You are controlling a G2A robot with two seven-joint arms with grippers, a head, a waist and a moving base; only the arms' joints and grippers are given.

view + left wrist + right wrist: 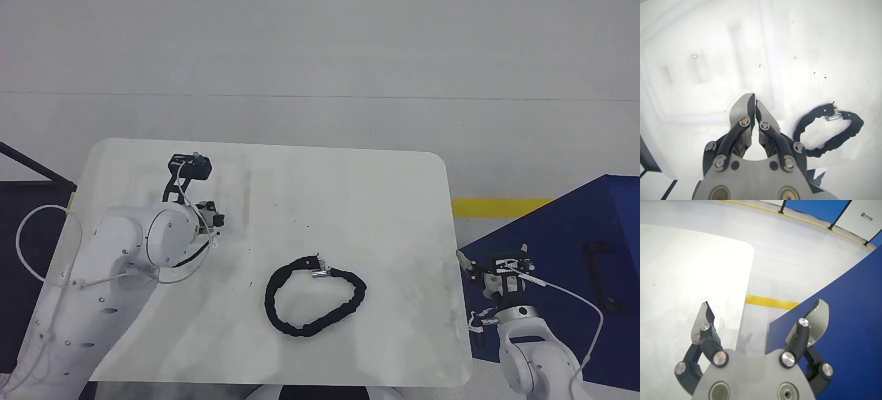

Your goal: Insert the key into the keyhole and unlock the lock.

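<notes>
Left wrist view: the left gripper (755,101) has its fingers pressed together, pinching the key (755,105). Only a thin silver edge shows; the rest is hidden between the pads. The chain (855,126) and padlock (832,117) lie well apart from it on the table (810,37). In the top view the chain loop lies mid-table and the padlock is too small to make out in detail. The right gripper (762,308) has its fingers spread wide over the table's edge.
</notes>
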